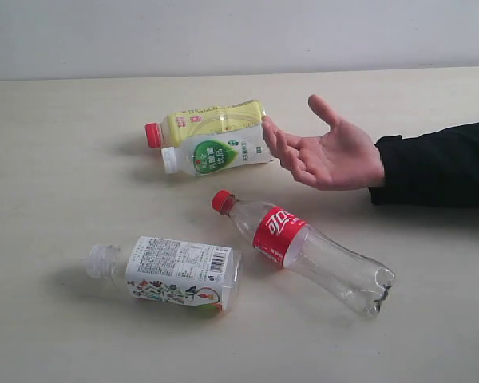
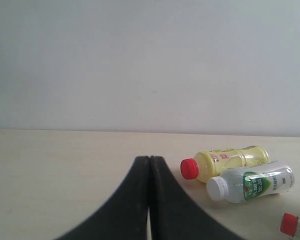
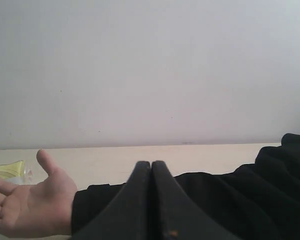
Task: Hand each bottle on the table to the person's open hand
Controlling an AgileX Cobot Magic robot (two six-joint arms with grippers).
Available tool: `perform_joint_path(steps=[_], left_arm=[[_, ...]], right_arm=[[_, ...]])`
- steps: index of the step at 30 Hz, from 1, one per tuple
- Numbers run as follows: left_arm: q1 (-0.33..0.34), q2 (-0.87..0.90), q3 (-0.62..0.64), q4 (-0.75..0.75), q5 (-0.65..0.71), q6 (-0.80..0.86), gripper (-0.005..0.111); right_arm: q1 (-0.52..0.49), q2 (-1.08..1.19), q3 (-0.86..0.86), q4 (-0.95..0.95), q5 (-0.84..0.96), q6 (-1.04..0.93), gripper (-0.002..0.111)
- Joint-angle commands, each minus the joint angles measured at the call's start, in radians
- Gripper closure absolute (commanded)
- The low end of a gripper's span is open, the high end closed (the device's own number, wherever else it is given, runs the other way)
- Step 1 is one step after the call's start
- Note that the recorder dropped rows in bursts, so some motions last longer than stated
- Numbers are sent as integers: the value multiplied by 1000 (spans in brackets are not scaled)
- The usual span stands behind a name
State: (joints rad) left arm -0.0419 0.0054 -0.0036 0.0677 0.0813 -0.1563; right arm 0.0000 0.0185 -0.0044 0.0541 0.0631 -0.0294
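Handover is not yet begun; yellow btl (image 1: 211, 121) & white btl (image 1: 219, 153) are left on bench (image 1: 56, 159) beside open hand (image 1: 331, 155), held palm-up to receive; red-label btl (image 1: 279, 234), printed-label btl (image 1: 180, 270) apart; L tool (image 2: 149, 160), R tool (image 3: 151, 165) are pressed shut, empty.

Four bottles (image 1: 184, 272) lying on table (image 1: 56, 159), open hand (image 1: 327, 155) beside two

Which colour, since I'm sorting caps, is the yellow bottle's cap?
Red cap on the yellow bottle; clearest in the left wrist view.
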Motion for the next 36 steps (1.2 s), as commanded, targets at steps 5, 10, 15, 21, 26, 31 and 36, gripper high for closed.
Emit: perform_joint_path(steps=[5,10,15,21,26,31,36], left_arm=[[3,-5,4,2,2,-3,107],[3,-5,4,2,2,-3,107],[3,-5,4,2,2,-3,107],[3,-5,4,2,2,-3,107],[3,-5,4,2,2,-3,107],[3,-5,4,2,2,-3,107],[3,-5,4,2,2,-3,107]], right_arm=[[-5,-7,4,-8,-200,-11,108],[-5,-7,4,0,-328,87,108],[-5,-7,4,0,-539,286,108],[-5,-7,4,-8,-565,925,108],[-5,85,-188,-199,-507,920,108],[-5,363,-555,-1534,-475,1827,108],[-5,595,-739,-1798,-880,2041,108]])
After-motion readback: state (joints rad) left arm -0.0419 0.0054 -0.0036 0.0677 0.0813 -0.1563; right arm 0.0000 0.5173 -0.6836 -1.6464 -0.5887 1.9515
